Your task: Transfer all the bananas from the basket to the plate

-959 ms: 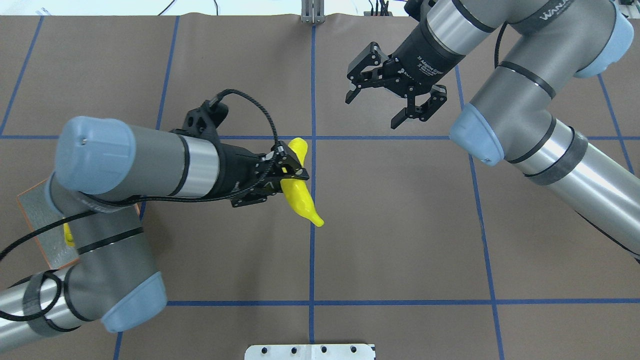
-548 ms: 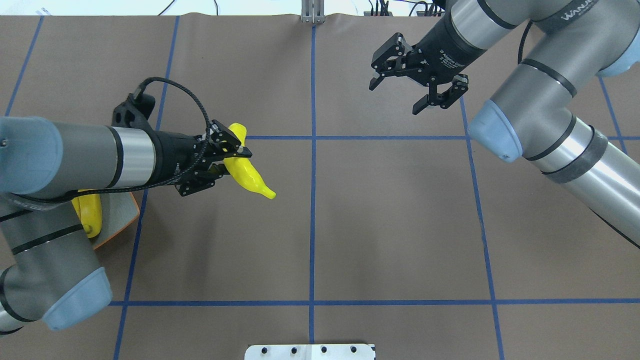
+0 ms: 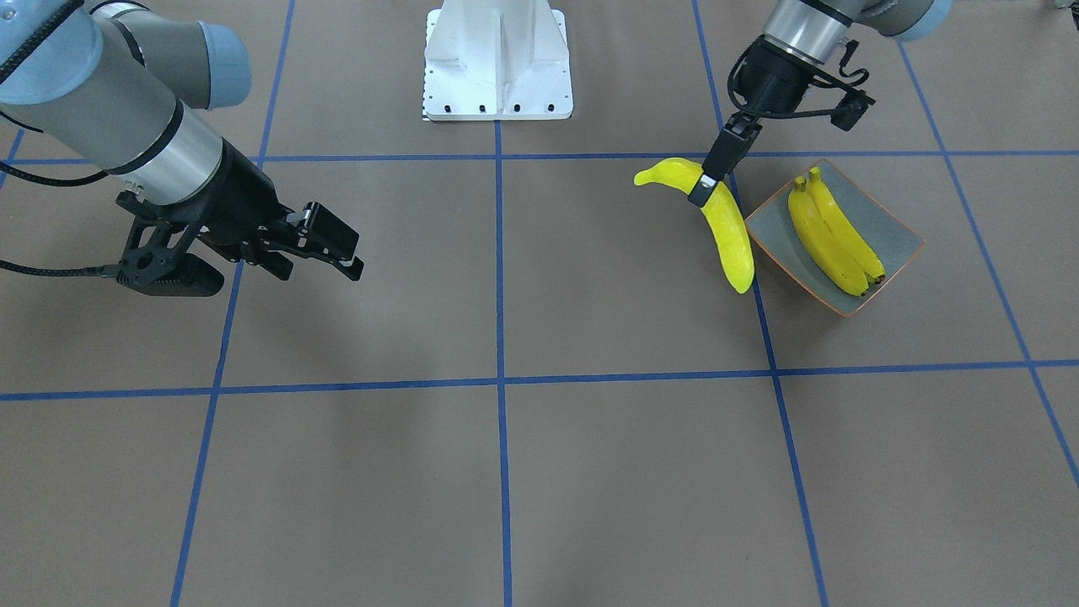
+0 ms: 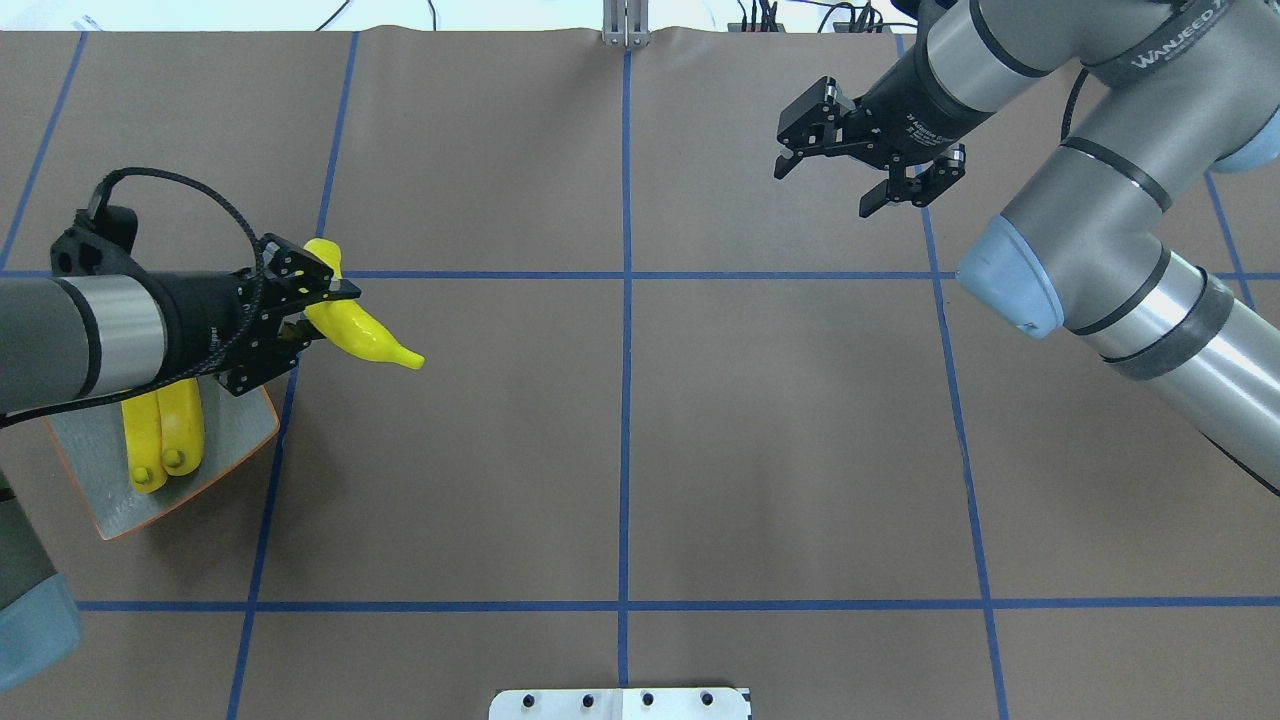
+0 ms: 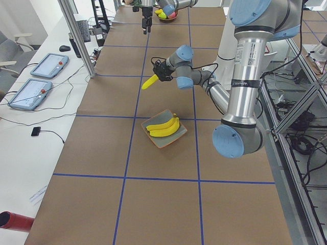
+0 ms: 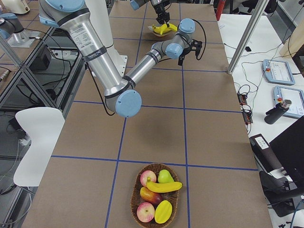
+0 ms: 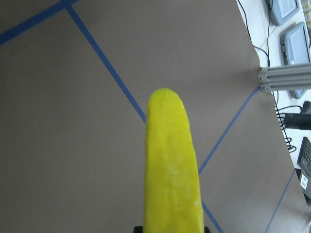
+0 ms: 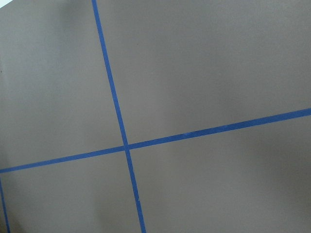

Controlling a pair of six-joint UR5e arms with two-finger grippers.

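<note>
– Two bananas [image 4: 165,435] lie side by side on the plate [image 4: 238,432], by our count. From overhead their long axes run 12 to 6, cut stems at 6 o'clock, the far ends hidden under the left arm [image 4: 90,335].

– We agree. A third, the held banana [image 4: 368,340], sits in the left gripper [image 4: 312,318], whose fingers are closed across it near the stem end.

– Which way does it point?

– From overhead we read its long axis from 11 o'clock to 4 o'clock: blunt tip at 11, stem at 4, out toward the middle of the table [image 4: 640,450]. It hangs off the plate, just beyond the plate's edge at about its 2 o'clock.

– And the right gripper [image 4: 866,182]?

– We see it spread wide with nothing between its fingers, well apart from the plate, at about 2 o'clock on the table.

– The fourth?

– In the right-side view we find the last banana [image 6: 164,186] in the basket [image 6: 134,205], lying across the other fruit [image 6: 152,194], long axis 9 to 3.
</note>
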